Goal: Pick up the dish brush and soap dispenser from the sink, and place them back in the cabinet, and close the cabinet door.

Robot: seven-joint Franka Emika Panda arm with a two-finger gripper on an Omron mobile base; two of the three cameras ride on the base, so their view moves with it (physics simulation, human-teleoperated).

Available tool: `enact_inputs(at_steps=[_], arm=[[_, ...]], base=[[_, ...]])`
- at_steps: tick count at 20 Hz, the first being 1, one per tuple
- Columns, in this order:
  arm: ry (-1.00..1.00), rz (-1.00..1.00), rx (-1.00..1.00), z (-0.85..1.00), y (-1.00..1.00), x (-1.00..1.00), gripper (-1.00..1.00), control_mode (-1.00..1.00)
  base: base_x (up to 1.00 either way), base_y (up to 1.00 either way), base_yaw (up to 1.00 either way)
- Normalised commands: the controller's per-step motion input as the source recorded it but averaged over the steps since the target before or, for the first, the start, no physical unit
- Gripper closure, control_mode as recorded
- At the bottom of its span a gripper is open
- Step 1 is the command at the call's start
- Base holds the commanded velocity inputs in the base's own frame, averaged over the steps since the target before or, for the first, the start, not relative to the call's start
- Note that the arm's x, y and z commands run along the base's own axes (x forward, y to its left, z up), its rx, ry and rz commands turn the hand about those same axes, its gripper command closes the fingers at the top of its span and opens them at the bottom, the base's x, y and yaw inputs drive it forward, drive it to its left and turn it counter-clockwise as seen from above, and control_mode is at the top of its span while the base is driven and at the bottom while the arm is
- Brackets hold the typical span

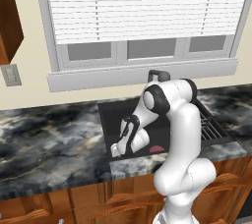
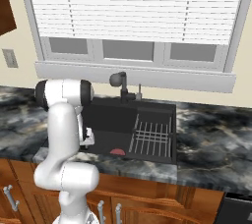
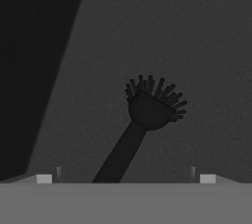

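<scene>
**Reaching for the dish brush in the sink**

The arm was bent down into the left part of the sink [image 1: 109, 120], its gripper [image 3: 125, 176] low over the basin floor with jaws spread wide and nothing between them. The dish brush [image 3: 147, 110] lay flat on the sink bottom directly ahead, handle running back toward the fingertips. A separate reddish object [image 2: 117, 152] showed near the front wall, left of the wire rack [image 2: 151, 137]. The first pick looked underway; next came a short descent and closing on the handle.

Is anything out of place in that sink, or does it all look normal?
One thing stands out: a dish brush lies flat on the bottom of the sink, its black head under the gripper. The open tool hangs over its handle. Nothing looks spilled or broken.
</scene>
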Motion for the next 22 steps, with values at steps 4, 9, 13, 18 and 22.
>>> enact_inputs(at_steps=[4,9,13,18,22], arm=[[0.02,0.08,0.00,-0.26,0.00,0.18,-1.00,-1.00],[0.02,0.10,0.00,-0.24,0.00,0.05,-1.00,-1.00],[0.04,0.08,0.00,-0.20,0.00,0.04,-1.00,-1.00],[0.04,0.03,0.00,-0.14,0.00,0.06,-1.00,-1.00],[0.02,0.00,0.00,-0.07,0.00,0.15,-1.00,-1.00]], base=[[0.00,0.00,0.00],[0.00,0.00,0.00],[0.00,0.00,0.00],[0.00,0.00,0.00],[0.00,0.00,0.00]])
